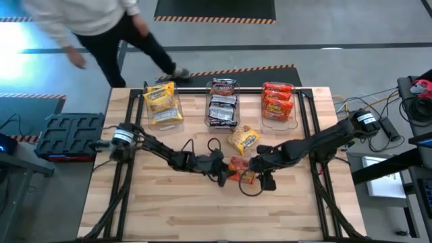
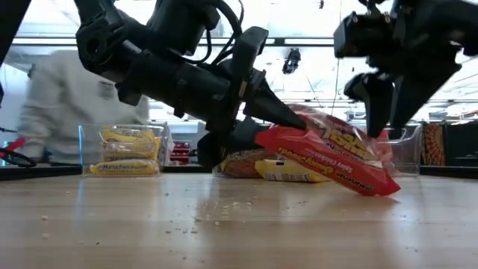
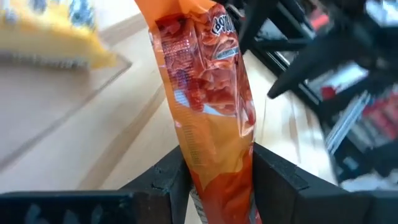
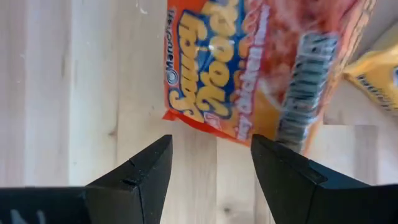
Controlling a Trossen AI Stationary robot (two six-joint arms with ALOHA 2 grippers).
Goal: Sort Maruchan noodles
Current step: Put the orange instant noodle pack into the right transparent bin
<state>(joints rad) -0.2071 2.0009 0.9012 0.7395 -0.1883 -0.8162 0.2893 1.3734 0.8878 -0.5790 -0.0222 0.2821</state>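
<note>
Three clear bins along the far edge of the table (image 1: 169, 209), seen from above, left to right: yellow packets (image 1: 162, 101) in the left bin (image 1: 177, 119), dark packets (image 1: 223, 106) in the middle bin (image 1: 210, 121), red packets (image 1: 277, 101) in the right bin (image 1: 294, 119), each colour kept apart, evidently as sorting targets. Beyond the far edge at upper left, a person (image 1: 94, 20) in a pale top, blurred. Just short of the middle bin, one loose yellow packet (image 1: 244, 140) lying unsorted. At table centre, left gripper (image 1: 223, 169) pinching one end of a red noodle packet (image 3: 208, 99), fingers (image 3: 273, 177) pressed against both faces of the wrapper; held end raised, other end resting on the wood in the low view, probably at the start of a lift toward the red bin. Just to the right, right gripper (image 4: 211, 162) hovering over the same packet, fingers spread with nothing between them, seemingly waiting its turn or ready to steady the wrapper.
</note>
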